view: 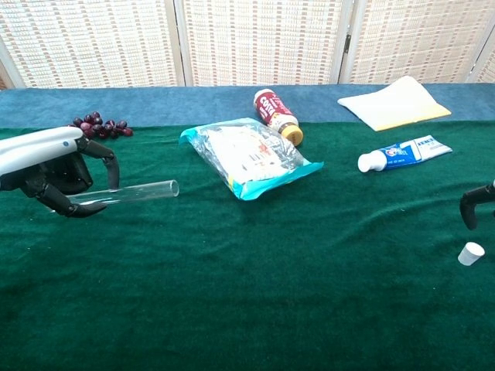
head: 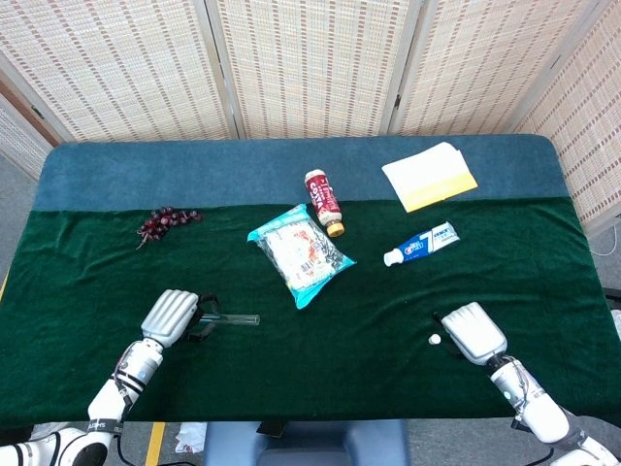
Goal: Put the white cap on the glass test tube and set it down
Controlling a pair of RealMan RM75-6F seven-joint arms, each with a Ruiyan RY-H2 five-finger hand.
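My left hand (head: 171,316) (view: 58,170) holds the clear glass test tube (view: 131,192) (head: 236,319) above the green cloth at the near left; the tube lies level and its open end points right. The small white cap (view: 470,253) (head: 435,340) sits on the cloth at the near right. My right hand (head: 472,333) hovers just right of the cap, empty. In the chest view only dark fingertips (view: 469,205) of that hand show at the right edge, above the cap and apart from it.
A snack bag (head: 300,252) lies mid-table, with a red bottle (head: 323,202) behind it. A toothpaste tube (head: 421,243) and a yellow-white cloth (head: 430,176) lie at the right. Dark grapes (head: 166,221) sit at the far left.
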